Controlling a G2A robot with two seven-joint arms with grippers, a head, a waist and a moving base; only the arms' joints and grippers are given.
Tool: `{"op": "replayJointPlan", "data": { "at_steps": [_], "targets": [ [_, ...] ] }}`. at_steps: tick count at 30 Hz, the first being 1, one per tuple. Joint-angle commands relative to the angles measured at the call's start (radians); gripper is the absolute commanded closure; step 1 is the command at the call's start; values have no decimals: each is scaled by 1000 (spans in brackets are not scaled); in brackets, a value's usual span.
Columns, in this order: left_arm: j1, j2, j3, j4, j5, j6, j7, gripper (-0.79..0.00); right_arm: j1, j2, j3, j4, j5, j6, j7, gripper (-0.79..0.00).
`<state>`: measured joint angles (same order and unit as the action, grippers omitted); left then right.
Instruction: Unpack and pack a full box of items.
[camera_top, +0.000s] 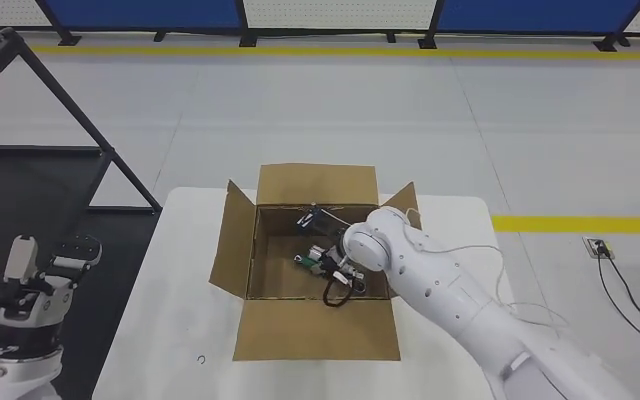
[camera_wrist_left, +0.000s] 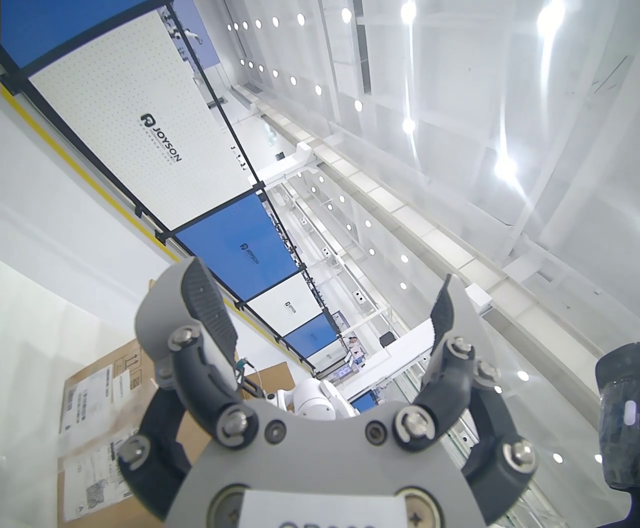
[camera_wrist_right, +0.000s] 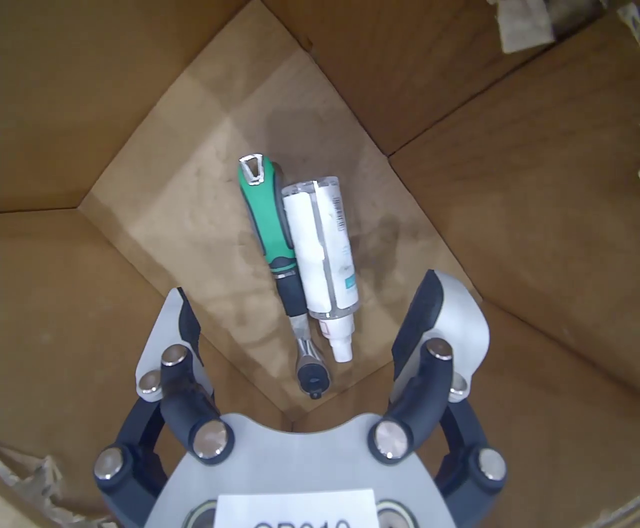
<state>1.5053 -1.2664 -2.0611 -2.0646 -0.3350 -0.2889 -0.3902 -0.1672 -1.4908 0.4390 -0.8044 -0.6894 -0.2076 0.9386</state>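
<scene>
Arm on the robot's right dips into the open cardboard box on the counter. We see the right gripper spread, pinching nothing, over a green-handled ratchet wrench and a clear bottle lying touching on the box floor. We log the left gripper spread too, pointing at the ceiling.

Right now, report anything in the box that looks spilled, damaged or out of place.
Darker patches mark the box floor beside the spray bottle, possibly damp stains or only shadow. The box edge is torn and ragged. The bottle and ratchet lie flat side by side; neither looks broken.
</scene>
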Motion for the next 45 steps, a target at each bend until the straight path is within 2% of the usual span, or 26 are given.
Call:
{"op": "replayJointPlan", "data": {
  "at_steps": [1, 2, 3, 5, 7, 13, 16, 21, 24, 26, 29, 41, 42, 43, 44, 45],
  "targets": [
    [6, 0, 0, -4, -1, -2, 3, -785, 12, -24, -14, 55, -2, 0, -3, -576],
    [7, 1, 0, -6, -2, -2, 6, -785, 17, -34, -20, 77, -4, -1, -7, -597],
    [9, 1, 0, -7, -2, -2, 7, -785, 21, -44, -25, 98, -6, -2, -10, -585],
    [12, 1, -1, -10, -7, -1, 9, -785, 29, -64, -35, 138, -12, -4, -17, -449],
    [15, 2, -2, -12, -11, 0, 10, -785, 34, -82, -44, 172, -17, -10, -26, -413],
    [22, 4, -6, -17, -14, -2, 18, -785, 48, -133, -64, 265, -37, -9, -35, -465],
    [25, 5, -8, -17, -14, -3, 22, -785, 54, -154, -66, 308, -37, -24, -41, -459],
    [28, 6, -10, -15, -15, -6, 28, -785, 61, -186, -68, 366, -36, -48, -47, -493],
    [30, 7, -11, -14, -17, -7, 30, -785, 64, -203, -69, 398, -38, -59, -50, -477],
    [32, 7, -12, -15, -16, -9, 31, -785, 66, -214, -69, 421, -40, -64, -52, -391],
    [36, 8, -15, -14, -19, -14, 34, -785, 67, -229, -68, 451, -42, -69, -56, -339],
    [43, 11, -22, -11, -28, -17, 32, -785, 70, -271, -58, 535, -50, -64, -64, -339],
    [43, 12, -22, -10, -28, -17, 32, -785, 70, -274, -56, 540, -48, -66, -65, -299],
    [43, 12, -23, -9, -29, -17, 31, -785, 71, -277, -54, 546, -47, -68, -67, -219],
    [43, 12, -24, -8, -30, -16, 30, -785, 72, -279, -52, 551, -45, -70, -70, -65],
    [43, 13, -25, -8, -30, -16, 30, -785, 73, -281, -49, 555, -43, -73, -73, 0]
  ]
}}
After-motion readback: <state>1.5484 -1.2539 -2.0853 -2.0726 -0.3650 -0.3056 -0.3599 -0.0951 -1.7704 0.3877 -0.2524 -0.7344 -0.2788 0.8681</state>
